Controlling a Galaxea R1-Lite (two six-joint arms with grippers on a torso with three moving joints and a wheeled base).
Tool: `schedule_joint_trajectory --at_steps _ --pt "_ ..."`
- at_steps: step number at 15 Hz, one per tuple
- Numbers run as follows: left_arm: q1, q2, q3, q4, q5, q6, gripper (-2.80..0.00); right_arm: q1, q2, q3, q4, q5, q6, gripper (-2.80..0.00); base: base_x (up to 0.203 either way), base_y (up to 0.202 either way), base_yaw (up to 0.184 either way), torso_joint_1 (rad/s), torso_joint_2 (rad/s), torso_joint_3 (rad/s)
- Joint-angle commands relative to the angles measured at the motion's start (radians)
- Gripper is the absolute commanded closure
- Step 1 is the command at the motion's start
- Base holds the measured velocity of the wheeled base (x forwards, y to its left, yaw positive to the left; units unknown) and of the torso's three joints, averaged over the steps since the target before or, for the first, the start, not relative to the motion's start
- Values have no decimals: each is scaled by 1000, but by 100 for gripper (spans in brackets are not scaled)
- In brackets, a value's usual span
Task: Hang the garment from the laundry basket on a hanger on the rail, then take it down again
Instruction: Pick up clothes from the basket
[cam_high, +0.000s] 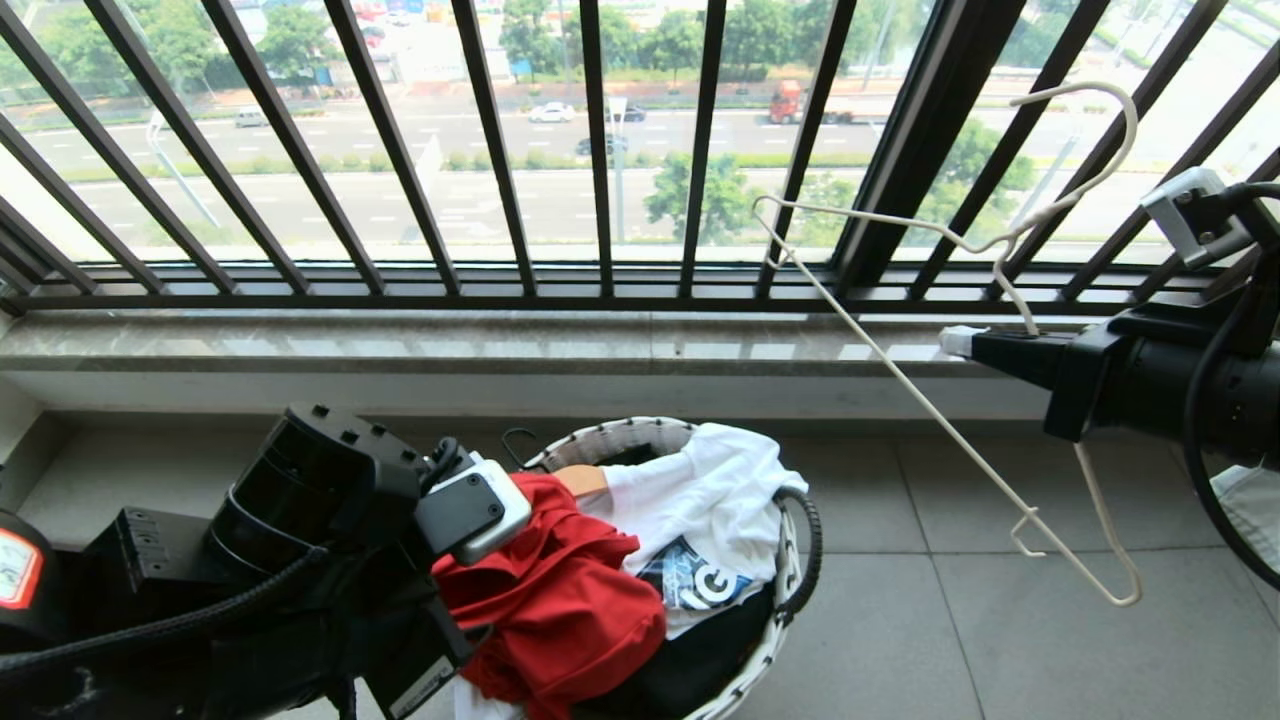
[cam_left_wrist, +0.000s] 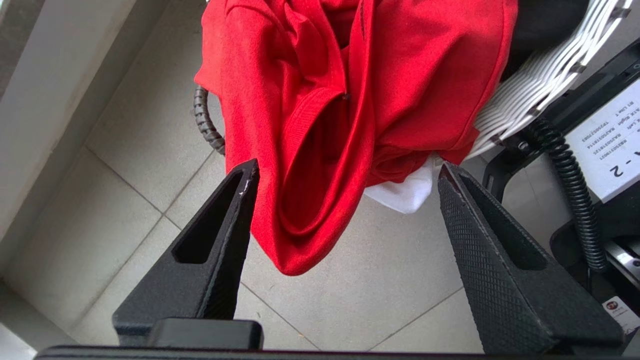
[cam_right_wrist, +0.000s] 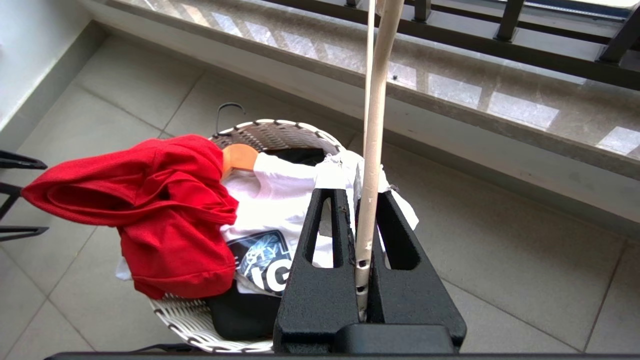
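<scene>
We see the red T-shirt (cam_high: 560, 600) draped at the laundry basket's (cam_high: 610, 437) nine o'clock, our left gripper (cam_left_wrist: 345, 172) released; our right gripper (cam_right_wrist: 361, 200) grasps the wire hanger (cam_high: 930, 410). Hanging remains undone.

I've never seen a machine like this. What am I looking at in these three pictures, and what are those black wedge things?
It is a two-armed robot. One picture looks down from its head; the other two look out from each wrist. The black wedges are the fingers of each pincer. The left pincer stands open at the red T-shirt, which drapes over the rim of the laundry basket on the tiled floor. The right pincer is shut on a thin cream-white wire hanger. A white shirt also lies in the basket.
</scene>
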Motion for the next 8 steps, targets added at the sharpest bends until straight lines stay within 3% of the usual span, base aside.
schedule_joint_trajectory --at_steps 1,3,4,8 --pt "-56 -2 -58 2 3 -17 -280 0 -2 0 -3 3 0 0 0 0 0 0 0 0" --pt "-83 30 -100 4 7 -12 -280 0 -1 0 -3 3 0 0 0 0 0 0 0 0" --pt "-93 50 -115 7 9 -10 0 -2 -1 0 -3 3 0 0 0 0 0 0 0 0" --pt "-87 117 -118 14 14 28 0 -5 -2 0 -3 3 0 0 0 0 0 0 0 0"
